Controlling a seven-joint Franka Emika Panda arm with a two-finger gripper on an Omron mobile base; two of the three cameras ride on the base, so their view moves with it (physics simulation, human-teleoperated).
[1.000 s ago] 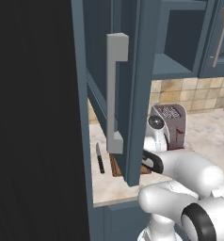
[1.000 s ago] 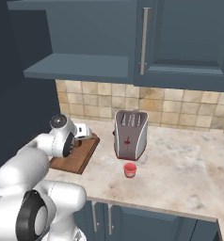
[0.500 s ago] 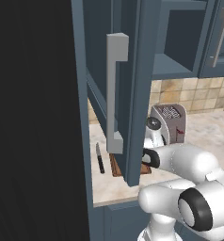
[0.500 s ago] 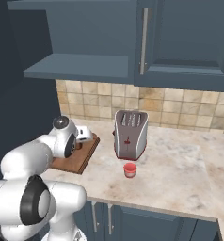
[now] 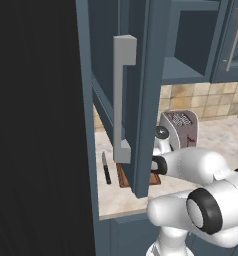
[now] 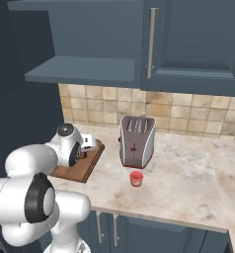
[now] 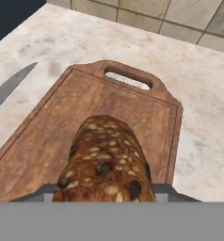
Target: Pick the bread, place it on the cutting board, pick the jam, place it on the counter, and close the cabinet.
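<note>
One loaf chunk, one jar: that is what I am tracking. Starting at the left, the knife [image 5: 106, 168] lies flat on the bench [image 6: 188, 173], just beside the cutting board [image 7: 48, 136]; in the hand view its grey blade [image 7: 10, 87] points in from the left edge. Next comes the cabinet [image 5: 141, 95], its panelled door swung wide open toward me, the long light-grey bar handle [image 5: 122, 97] facing the left base camera. In the right base view my gripper [image 6: 89, 144] sits low over the board, and the hand view shows the bread [image 7: 104, 164], a seeded brown chunk, filling the space between the jaws, which are closed on it. The bread hangs over the board's middle, the handle cut-out [image 7: 128, 79] beyond it; I cannot tell whether the loaf touches the wood. Further right stands the silver toaster [image 6: 137, 141], and just in front of it the jam [image 6: 136, 178] sits upright on the bench.
</note>
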